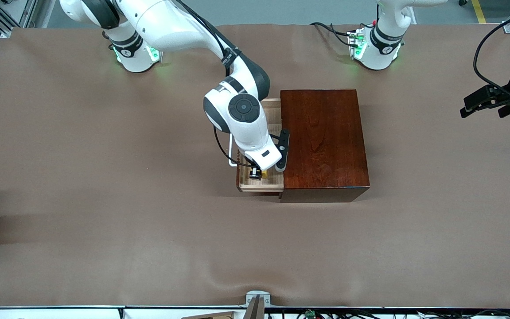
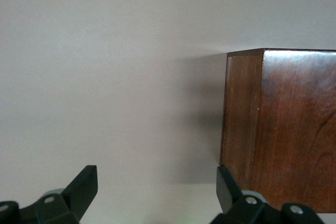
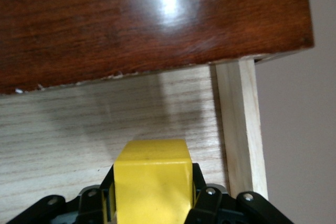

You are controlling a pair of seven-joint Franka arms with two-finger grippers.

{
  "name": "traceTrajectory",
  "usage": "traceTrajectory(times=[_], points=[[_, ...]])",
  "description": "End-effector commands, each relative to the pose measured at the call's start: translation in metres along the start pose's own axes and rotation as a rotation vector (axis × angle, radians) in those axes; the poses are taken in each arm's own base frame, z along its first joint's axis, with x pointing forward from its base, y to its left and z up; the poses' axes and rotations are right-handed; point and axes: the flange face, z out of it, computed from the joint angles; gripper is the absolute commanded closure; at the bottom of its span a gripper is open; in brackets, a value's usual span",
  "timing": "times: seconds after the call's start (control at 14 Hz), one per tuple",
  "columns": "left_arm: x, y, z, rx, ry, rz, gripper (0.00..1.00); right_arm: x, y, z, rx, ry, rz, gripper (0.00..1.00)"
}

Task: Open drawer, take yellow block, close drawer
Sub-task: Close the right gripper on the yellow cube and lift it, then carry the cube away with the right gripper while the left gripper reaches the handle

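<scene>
At the middle of the surface, right arm's end first:
Surface (image 1: 104, 199): brown covering, carrying the wooden box at its middle.
Right gripper (image 1: 256, 173): lowered into the pulled-out drawer, at its end nearer the front camera; fingers (image 3: 202, 199) clenched on the yellow block.
Yellow block (image 3: 152, 182): inside the drawer, pinched between the right fingers; whether it rests on the drawer floor or is just off it cannot be told.
Drawer (image 1: 261, 184): open, drawn out of the box toward the right arm's end of the surface; light wood floor and side wall visible in the right wrist view.
Handle (image 1: 231, 153): white bar on the drawer front, partly hidden by the right arm.
Wooden box (image 1: 323, 141): glossy dark reddish-brown, beside the open drawer, toward the left arm's end.
Left gripper (image 1: 489, 103): waiting up in the air over the left arm's end of the surface, well apart from the box; fingers spread and holding nothing.
Progress: drawer opened, judged done; block grasped, so the taking is under way.
Remaining: lift the block clear of the drawer, then push the drawer shut.
</scene>
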Motion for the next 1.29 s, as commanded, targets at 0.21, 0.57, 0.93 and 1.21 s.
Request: traceTrajectory(times=[0.21,0.57,0.93,1.21], points=[[0.007,0.046,0.007,-0.004,-0.023,-0.108,0.00,0.000,-0.004,-0.079,0.065,-0.041,0.065,0.84],[0.017,0.116,0.019,-0.005,-0.035,-0.273,0.00,-0.041,0.011,-0.177,0.073,-0.051,0.194,0.87],[0.024,0.200,0.051,0.003,-0.078,-0.426,0.00,-0.191,0.103,-0.215,0.148,-0.153,0.524,1.00],[0.017,0.295,0.085,0.022,-0.110,-0.540,0.00,-0.304,0.144,-0.244,0.103,-0.200,0.743,1.00]])
